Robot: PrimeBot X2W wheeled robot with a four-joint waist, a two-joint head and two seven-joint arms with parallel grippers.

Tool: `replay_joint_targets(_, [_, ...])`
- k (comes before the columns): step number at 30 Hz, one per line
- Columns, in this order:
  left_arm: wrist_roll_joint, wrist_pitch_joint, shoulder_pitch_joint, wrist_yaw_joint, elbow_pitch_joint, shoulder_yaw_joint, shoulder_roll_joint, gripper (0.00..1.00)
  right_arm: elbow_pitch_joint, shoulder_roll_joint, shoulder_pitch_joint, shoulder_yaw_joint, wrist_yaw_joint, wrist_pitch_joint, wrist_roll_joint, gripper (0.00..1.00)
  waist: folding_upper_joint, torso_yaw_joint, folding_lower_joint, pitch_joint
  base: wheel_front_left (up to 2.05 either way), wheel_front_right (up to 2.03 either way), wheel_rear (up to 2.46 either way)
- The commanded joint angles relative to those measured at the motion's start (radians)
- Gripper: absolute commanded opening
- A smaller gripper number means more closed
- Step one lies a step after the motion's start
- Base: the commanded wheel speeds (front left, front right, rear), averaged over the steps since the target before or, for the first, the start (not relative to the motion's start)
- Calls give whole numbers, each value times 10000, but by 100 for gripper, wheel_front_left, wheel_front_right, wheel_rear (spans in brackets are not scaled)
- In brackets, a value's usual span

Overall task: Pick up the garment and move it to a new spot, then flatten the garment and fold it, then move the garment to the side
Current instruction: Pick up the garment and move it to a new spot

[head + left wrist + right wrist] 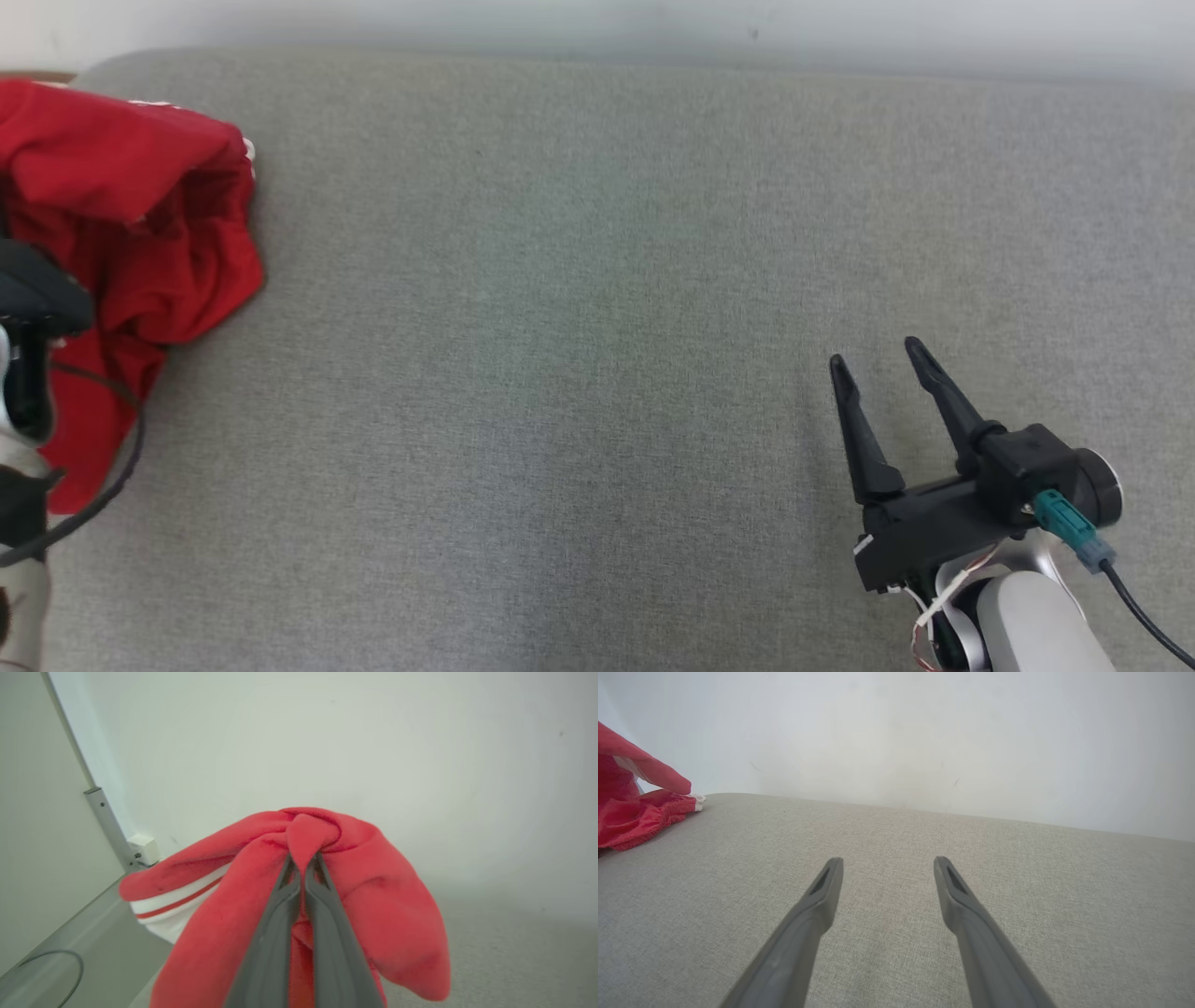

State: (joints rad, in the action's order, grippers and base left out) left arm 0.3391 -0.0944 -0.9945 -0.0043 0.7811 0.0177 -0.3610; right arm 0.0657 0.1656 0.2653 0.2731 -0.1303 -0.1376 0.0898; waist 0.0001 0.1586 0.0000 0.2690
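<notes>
Left wrist view: left claw [303, 859] clamps bunched garment [397, 905]; right claw [875, 351] wide, well apart.

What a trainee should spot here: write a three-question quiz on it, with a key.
1. True or false: the right gripper holds the garment.
2. The left gripper is: A) open above the garment; B) shut on a fold of the garment; C) lying flat on the grey surface.
3. Fill in: in the head view, the garment lies at the ___ end of the grey surface.

Key: 1 false, it is open over the bare surface; 2 B; 3 left.
</notes>
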Motion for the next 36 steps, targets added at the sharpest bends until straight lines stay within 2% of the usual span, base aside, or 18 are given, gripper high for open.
replay_joint_targets(1, [5, -311, 223, 79, -398, -15, 89, 0, -12, -42, -152, -114, -9, -54, -18, 100, -1, 125, 0, -322, 0, 0, 0])
replay_joint_targets(4, [-9, -614, 603, 194, -1212, -106, 336, 0, -13, -124, -209, -306, -9, -23, -31, 100, -1, 168, 0, -539, 0, 0, 0])
replay_joint_targets(9, [66, -729, 2148, 449, -3489, -415, 1096, 0, -11, -258, -350, -600, -9, -72, -43, 100, -1, 59, 0, -875, 0, 0, 0])
replay_joint_targets(15, [-53, -263, 4170, 631, -6096, -1318, 1956, 0, -113, -401, -475, -843, -9, -91, -141, 100, -1, -261, 0, -916, 0, 0, 0])
replay_joint_targets(16, [-53, -263, 4170, 631, -6096, -1318, 1956, 0, -113, -401, -475, -843, -9, -91, -141, 100, -1, -261, 0, -916, 0, 0, 0])
replay_joint_targets(20, [-170, 140, 5393, 696, -7480, -2184, 2446, 0, -66, -508, -448, -953, -9, -165, -137, 100, -1, -786, 0, -854, 0, 0, 0])
replay_joint_targets(26, [-162, 334, 5877, 549, -8157, -3279, 2802, 0, -10, -665, -347, -1030, -9, -305, -169, 100, -1, -1716, 0, -623, 0, 0, 0])
replay_joint_targets(29, [-284, 314, 5693, 289, -8277, -4110, 2921, 0, 6, -734, -285, -1190, -9, -405, -131, 100, -1, -2183, 0, -448, 0, 0, 0])
replay_joint_targets(36, [-536, 467, 5398, 78, -7444, -5615, 3036, 0, 211, -924, -358, -1495, -9, -604, -5, 100, -1, -3132, 0, -133, 0, 0, 0])
